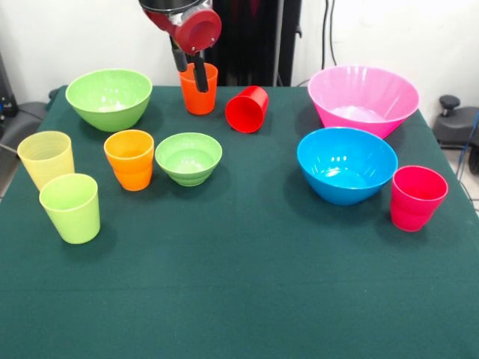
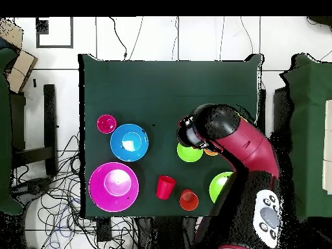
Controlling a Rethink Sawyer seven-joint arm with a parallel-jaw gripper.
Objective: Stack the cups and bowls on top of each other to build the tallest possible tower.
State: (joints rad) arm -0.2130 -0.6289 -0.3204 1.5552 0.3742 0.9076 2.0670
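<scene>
My gripper (image 1: 193, 80) hangs high over the middle of the table, its two dark fingers (image 1: 200, 77) apart and empty, overlapping the far orange cup (image 1: 198, 93) in the front view but not touching it. A red cup (image 1: 247, 109) lies on its side beside it. The second orange cup (image 1: 129, 158), small green bowl (image 1: 188, 158), large green bowl (image 1: 109, 98), yellow cup (image 1: 46, 158) and lime cup (image 1: 70, 207) stand left. The pink bowl (image 1: 363, 99), blue bowl (image 1: 346, 164) and pinkish-red cup (image 1: 417, 197) stand right. Nothing is nested.
In the overhead view the red arm (image 2: 227, 139) covers the yellow and lime cups and part of the large green bowl (image 2: 219, 187). The green cloth (image 1: 247, 292) is bare toward the camera. Cables and a black stand lie off the table's edges.
</scene>
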